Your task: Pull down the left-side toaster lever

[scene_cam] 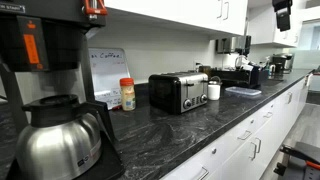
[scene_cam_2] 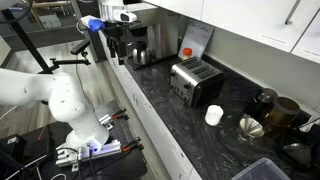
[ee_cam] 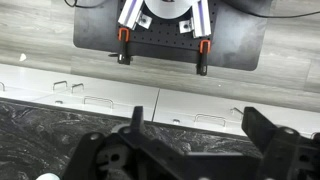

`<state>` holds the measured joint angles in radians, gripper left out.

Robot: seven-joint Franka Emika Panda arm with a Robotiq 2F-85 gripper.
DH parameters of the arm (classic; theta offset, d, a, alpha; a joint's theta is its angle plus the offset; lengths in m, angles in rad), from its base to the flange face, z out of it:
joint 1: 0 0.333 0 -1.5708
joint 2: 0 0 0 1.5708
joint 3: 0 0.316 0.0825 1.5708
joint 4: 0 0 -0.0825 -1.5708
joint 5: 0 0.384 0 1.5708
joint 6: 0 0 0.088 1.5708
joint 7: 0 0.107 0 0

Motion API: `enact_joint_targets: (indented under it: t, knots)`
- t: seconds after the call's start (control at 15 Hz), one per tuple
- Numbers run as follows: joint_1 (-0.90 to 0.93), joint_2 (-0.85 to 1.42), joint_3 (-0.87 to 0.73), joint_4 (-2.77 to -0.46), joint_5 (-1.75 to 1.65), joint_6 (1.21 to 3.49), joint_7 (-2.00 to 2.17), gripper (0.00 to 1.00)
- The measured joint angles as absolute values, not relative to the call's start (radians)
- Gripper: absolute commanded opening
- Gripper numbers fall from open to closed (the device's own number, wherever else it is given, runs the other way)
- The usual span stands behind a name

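Observation:
The toaster, chrome-sided with a black top and end panel, stands on the dark marble counter against the wall; it also shows in an exterior view. I cannot make out its levers at this size. My gripper is open and empty, high above the counter's front edge and looking down on drawer fronts and the robot's base plate. It shows as a dark shape at the top right in an exterior view, well away from the toaster. The toaster is out of the wrist view.
A black coffee maker with a steel carafe stands at one end of the counter. A white mug sits next to the toaster. A red-lidded jar and kettles are nearby.

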<state>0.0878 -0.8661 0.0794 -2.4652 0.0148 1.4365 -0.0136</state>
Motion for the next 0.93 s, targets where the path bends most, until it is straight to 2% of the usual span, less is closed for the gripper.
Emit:
enact_joint_targets:
  t: [0.6, 0.93]
  knots:
    - [0.088, -0.866, 0.077, -2.469, 0.017, 1.453, -0.014, 1.00]
    - [0.086, -0.824, 0.033, -2.531, 0.016, 1.655, -0.024, 1.00]
